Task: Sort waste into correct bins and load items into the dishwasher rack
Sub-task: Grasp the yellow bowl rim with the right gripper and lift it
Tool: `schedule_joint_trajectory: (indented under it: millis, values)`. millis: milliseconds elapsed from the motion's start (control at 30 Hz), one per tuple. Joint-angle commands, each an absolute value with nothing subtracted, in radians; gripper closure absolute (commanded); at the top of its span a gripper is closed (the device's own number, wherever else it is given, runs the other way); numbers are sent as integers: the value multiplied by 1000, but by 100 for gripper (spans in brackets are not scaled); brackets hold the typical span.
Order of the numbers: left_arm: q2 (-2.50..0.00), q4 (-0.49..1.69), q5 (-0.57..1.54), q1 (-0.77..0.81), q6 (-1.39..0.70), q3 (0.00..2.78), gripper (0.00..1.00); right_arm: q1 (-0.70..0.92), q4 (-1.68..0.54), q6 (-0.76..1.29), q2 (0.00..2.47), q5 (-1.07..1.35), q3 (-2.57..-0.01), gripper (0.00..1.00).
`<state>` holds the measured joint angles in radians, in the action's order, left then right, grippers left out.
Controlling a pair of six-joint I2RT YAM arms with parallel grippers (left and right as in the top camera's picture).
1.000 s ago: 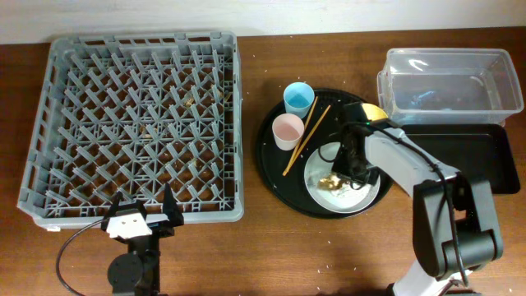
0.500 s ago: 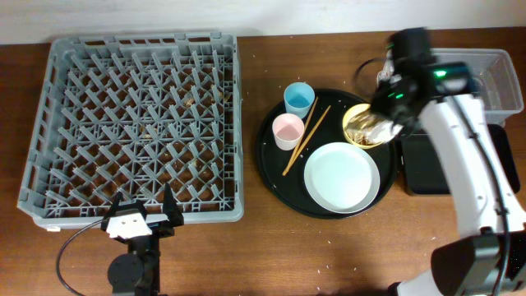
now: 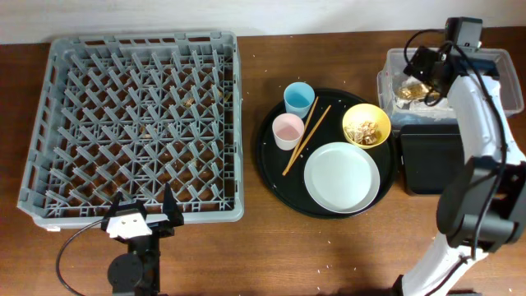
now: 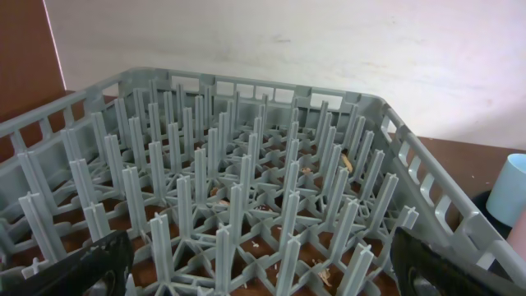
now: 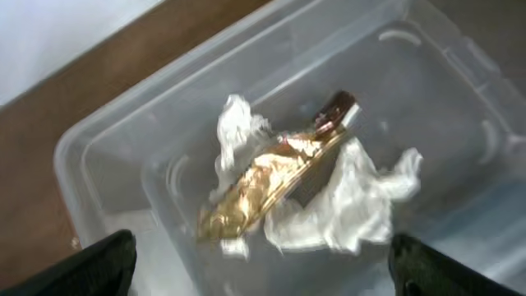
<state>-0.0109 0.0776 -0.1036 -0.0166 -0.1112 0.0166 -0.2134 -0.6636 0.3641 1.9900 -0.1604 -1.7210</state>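
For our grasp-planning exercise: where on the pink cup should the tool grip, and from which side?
Pinch the pink cup at its left rim, coming down from above, one finger inside. It stands upright and open; the chopsticks lie close on its right and the light-blue cup just beyond, so the left looks freest.

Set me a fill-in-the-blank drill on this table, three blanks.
The napkin and wrapper lie in the clear ____.
The scraps sit in the yellow ____.
The chopsticks lie on the round black ____.
Missing words: tub; bowl; tray.
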Motion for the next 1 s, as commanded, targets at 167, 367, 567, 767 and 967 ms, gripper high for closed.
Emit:
schedule_joint_trajectory:
  millis: [167,367,567,767,967]
  values:
    - [-6,75,-93,-23,-91,9,1,-42,-1015,104,1694,98,-1761,22]
    - [-6,75,-93,-23,-91,9,1,136,-1035,104,1891,-77,-1760,35]
    - [-6,75,-93,-23,-91,9,1,157,-1031,104,2130,-87,-1760,48]
    - [-6,75,-93,-23,-91,9,1,183,-1029,104,2209,-88,-1756,66]
    - [-6,75,-93,-23,-91,9,1,183,-1020,105,2214,-88,-1741,84]
